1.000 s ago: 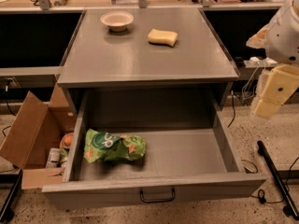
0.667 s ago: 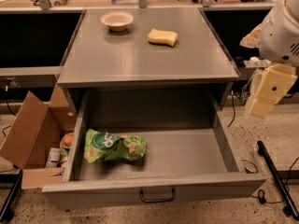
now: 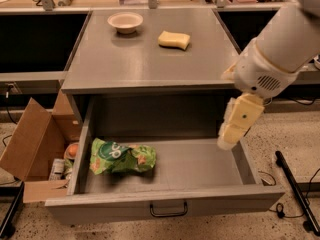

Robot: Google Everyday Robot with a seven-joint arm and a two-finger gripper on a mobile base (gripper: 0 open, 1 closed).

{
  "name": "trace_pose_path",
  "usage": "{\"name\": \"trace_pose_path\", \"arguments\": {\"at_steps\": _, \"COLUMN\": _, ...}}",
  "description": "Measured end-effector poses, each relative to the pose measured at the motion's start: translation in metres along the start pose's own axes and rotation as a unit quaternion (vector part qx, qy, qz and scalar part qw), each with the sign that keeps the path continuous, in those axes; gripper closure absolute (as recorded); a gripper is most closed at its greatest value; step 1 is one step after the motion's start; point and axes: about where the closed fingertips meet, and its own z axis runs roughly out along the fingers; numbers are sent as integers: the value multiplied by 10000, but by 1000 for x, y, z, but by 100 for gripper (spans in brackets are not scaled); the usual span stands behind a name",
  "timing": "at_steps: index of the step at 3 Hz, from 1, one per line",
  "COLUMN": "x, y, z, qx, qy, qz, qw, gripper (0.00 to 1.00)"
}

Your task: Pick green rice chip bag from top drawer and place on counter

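Note:
The green rice chip bag (image 3: pixel 121 157) lies crinkled on the floor of the open top drawer (image 3: pixel 200 169), at its left side. The drawer is pulled out under the grey counter (image 3: pixel 145 59), and its dark wire handle (image 3: pixel 168 210) shows on the front. My gripper (image 3: pixel 235 129) hangs from the white arm at the right. It is above the drawer's right side, well apart from the bag, and holds nothing that I can see.
A white bowl (image 3: pixel 125 21) and a yellow sponge (image 3: pixel 174 39) sit at the back of the counter. An open brown cardboard box (image 3: pixel 35 144) with small items stands on the floor left of the drawer. A black bar (image 3: pixel 295 189) lies on the floor at the right.
My arm and gripper have moved left and down, from beside the cabinet's right edge to over the drawer's right side. The bag has not moved.

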Motion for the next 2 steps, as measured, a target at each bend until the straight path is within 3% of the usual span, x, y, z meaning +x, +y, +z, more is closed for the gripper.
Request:
{"name": "trace_pose_path", "arguments": {"at_steps": 1, "x": -17, "y": 17, "z": 57, "qx": -562, "qy": -347, "qz": 243, "qw": 9975, "gripper": 0}}
{"name": "trace_pose_path", "arguments": {"at_steps": 2, "x": -18, "y": 17, "z": 62, "qx": -570, "qy": -319, "qz": 210, "qw": 9976, "gripper": 0}}
